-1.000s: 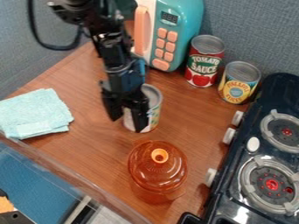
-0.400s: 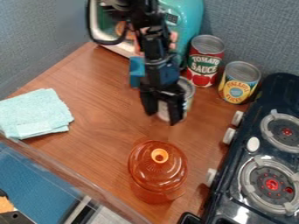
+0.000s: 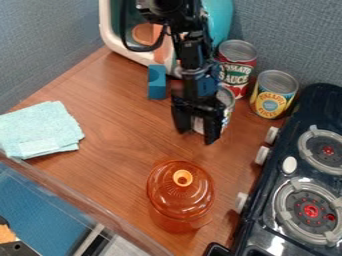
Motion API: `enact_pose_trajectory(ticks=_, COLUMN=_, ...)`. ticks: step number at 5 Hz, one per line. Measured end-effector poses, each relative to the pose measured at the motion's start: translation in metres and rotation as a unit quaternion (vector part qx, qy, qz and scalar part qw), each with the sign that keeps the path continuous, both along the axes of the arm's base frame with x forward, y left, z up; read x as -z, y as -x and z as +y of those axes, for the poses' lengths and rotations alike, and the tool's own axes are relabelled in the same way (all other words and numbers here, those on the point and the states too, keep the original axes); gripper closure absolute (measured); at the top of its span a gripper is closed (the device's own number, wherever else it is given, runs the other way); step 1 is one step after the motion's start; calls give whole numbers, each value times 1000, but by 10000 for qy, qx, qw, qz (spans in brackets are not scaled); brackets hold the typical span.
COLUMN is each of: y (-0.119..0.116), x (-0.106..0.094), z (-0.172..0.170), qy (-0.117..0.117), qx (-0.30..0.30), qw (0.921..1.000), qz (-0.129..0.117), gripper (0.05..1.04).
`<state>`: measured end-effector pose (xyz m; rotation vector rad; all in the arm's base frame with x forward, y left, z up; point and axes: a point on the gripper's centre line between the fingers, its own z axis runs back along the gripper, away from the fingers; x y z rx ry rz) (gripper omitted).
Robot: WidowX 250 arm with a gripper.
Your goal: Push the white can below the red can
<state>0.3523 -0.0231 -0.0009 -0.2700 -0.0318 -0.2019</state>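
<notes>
the claw [image 3: 196, 135] hides much of the white can [image 3: 228, 102].

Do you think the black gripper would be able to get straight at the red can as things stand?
Probably not straight on: the white can stands between the gripper and the red can, so it would likely have to go over or around.

Gray fabric walls [image 3: 294, 40], wooden tabletop [image 3: 113, 135]

metal red can [image 3: 239, 51], glossy pot [image 3: 175, 202], perhaps plastic
</notes>
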Motion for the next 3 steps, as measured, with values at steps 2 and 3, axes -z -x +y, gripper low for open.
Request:
enact_pose_trajectory(ticks=2, y=26, x=-66, z=36, qy=-357, qx=-428, qw=9960, qz=-697, gripper=83)
enact_pose_trajectory(ticks=3, y=27, x=-66, z=34, qy=-362, qx=-386, qw=9961, qz=-699, gripper=83)
